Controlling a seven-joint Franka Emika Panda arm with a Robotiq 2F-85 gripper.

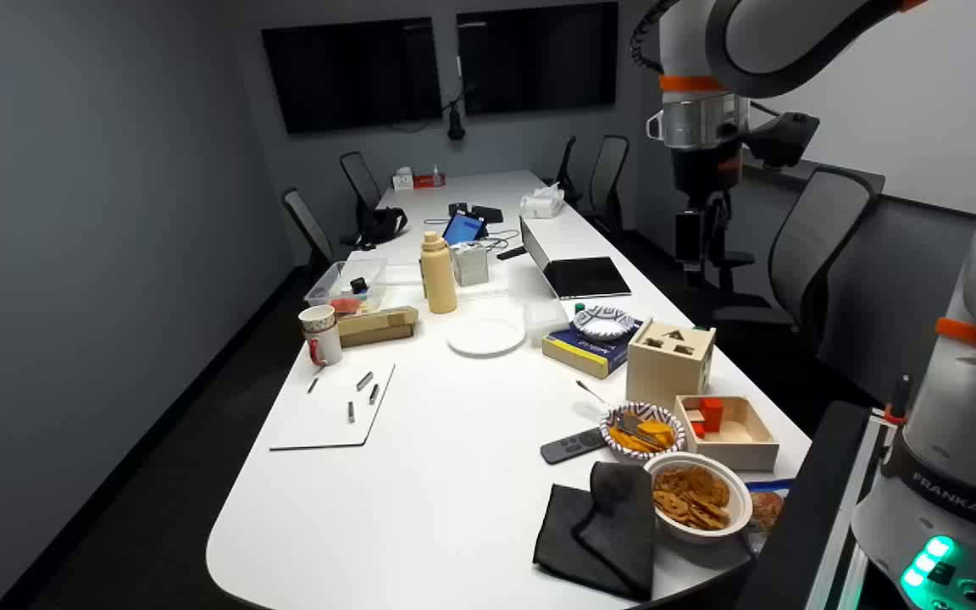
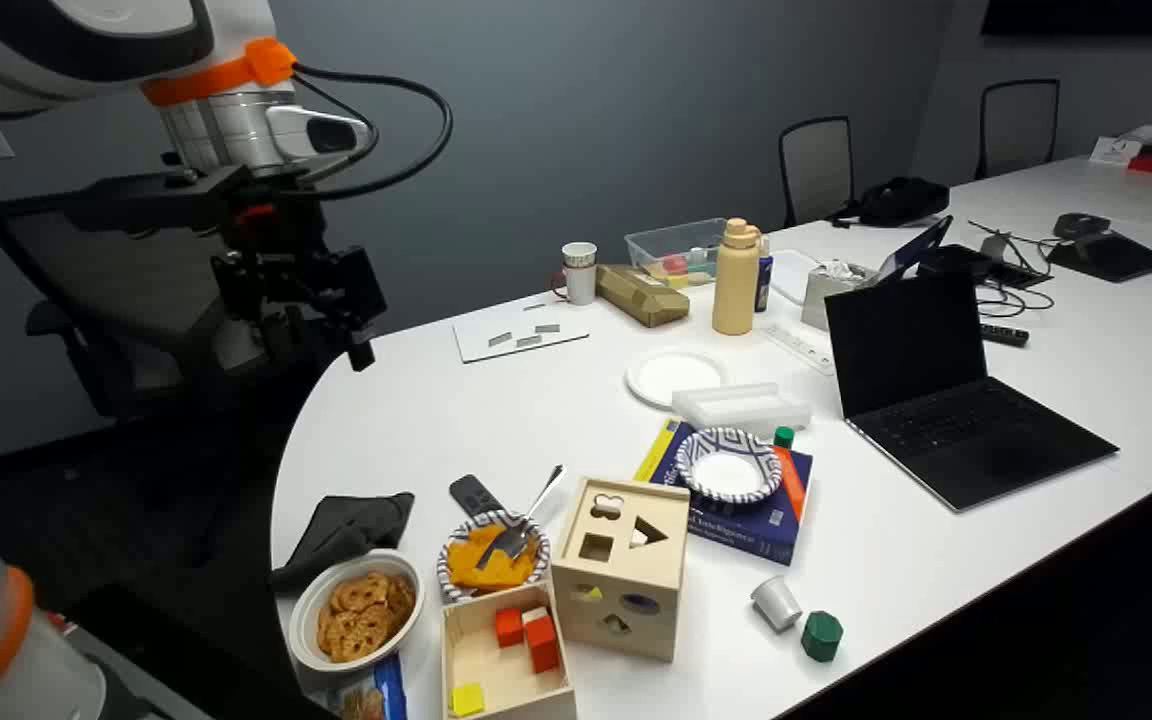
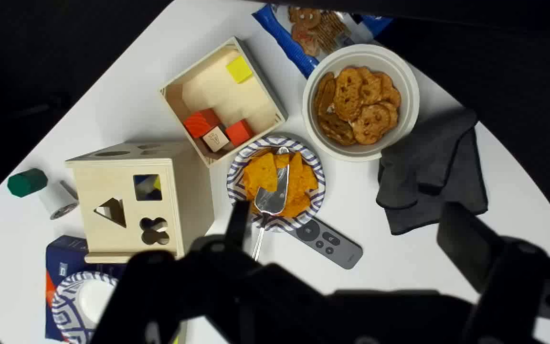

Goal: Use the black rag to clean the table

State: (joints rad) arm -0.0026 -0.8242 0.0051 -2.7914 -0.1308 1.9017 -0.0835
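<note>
Black folded cloth rag (image 3: 425, 169) lies just beside the round white bowl (image 3: 411, 98) of brown crackers (image 3: 368, 107); the black two-fingered gripper (image 3: 350, 229), spread wide and empty, could tip that bowl by descending off-centre.

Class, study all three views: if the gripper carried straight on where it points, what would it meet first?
The gripper points down, so probably the patterned bowl of orange chips, though the white bowl of brown snacks beside it might come first; depth is hard to judge.
</note>
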